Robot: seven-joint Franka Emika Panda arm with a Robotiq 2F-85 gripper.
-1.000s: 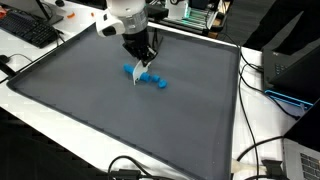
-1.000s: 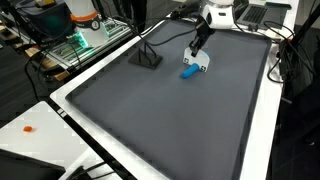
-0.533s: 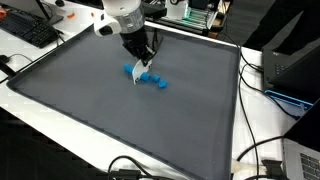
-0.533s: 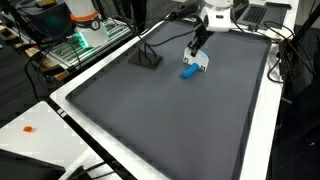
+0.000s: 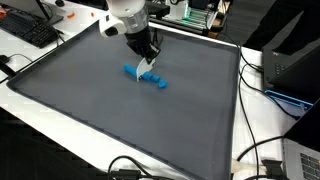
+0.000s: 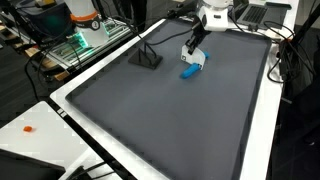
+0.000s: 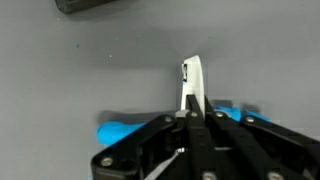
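Wrist view shows the gripper (image 7: 191, 113) clamped on a slim white piece (image 7: 192, 80), just above the blue pieces (image 7: 120, 130) on the dark mat (image 7: 60, 90). Pinched only at its end, it could twist loose or knock them.

I have a thin white strip (image 7: 190, 82) pinched in the closed tool (image 7: 192, 112), sticking out straight past the fingertips toward the counter (image 5: 120, 120). Just beside it a bright blue piece (image 7: 122, 130) lies flat, stretched sideways; whether the two touch I cannot tell.
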